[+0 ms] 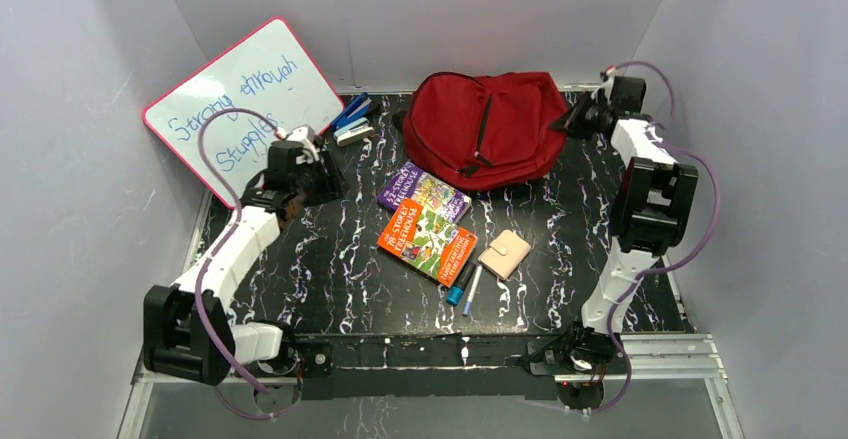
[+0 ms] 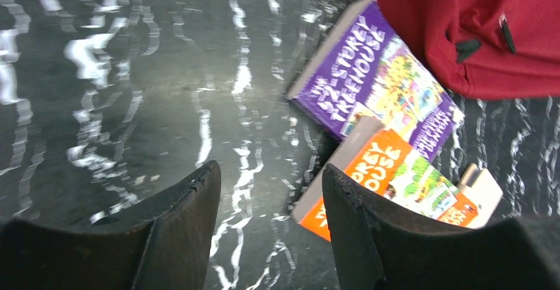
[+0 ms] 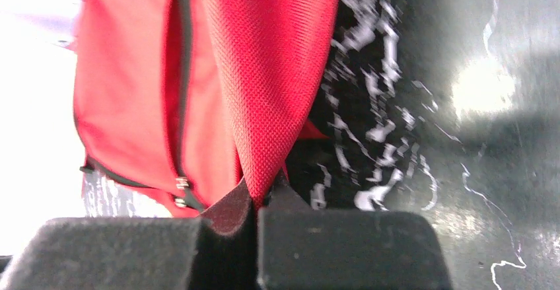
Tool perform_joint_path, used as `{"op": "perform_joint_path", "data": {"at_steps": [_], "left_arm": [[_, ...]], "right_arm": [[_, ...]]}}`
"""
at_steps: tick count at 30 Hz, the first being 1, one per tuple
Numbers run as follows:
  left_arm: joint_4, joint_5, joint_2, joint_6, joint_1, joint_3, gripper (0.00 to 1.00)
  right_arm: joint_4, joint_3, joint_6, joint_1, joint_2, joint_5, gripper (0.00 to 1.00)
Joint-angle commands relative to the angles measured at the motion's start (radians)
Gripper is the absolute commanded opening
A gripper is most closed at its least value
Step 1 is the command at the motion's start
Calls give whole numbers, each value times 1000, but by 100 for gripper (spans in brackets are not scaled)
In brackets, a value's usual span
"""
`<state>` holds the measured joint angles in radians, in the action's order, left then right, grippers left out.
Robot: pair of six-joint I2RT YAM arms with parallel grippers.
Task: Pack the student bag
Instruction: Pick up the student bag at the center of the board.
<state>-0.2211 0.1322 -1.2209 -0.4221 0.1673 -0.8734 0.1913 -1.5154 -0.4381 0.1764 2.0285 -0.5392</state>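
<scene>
The student bag (image 1: 485, 124) sits at the back of the tabletop (image 1: 330, 259), right fingers (image 3: 330, 244) clamped on just a thin fold of its edge, left fingers (image 2: 178, 224) apart and empty, so a tug could slip it free.

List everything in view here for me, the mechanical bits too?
backpack: one, dark red with black zips, far centre of the table
whiteboard: one, white with a pink frame and blue writing, leaning at far left
purple book: one, mid-table, in front of the backpack
orange book: one, just nearer than the purple book
wallet: one, beige, right of the orange book
pens: two, blue and dark, near the wallet
small items: count unclear, blue and white, between whiteboard and backpack
table: one, black with white marbling
left end effector: one, black, open, above bare table
right end effector: one, black, shut on the backpack's fabric
</scene>
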Motion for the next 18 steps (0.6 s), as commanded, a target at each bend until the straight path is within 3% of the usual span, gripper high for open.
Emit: {"op": "perform_joint_path", "data": {"at_steps": [1,6,10,18], "left_arm": [[167,-16,-62,-58,145,18,56],[395,26,-226,-20,201,37,56],[457,3,-387,17,204,-9,57],[600,24,-547,86,205,-48,58]], "right_arm": [[-27,-190,-42,-44,-167,6,0],[0,-293,-73,-111,-194,21,0],[29,-348,-74,-148,-188,23,0],[91,-419,-45,-203,-165,13,0]]}}
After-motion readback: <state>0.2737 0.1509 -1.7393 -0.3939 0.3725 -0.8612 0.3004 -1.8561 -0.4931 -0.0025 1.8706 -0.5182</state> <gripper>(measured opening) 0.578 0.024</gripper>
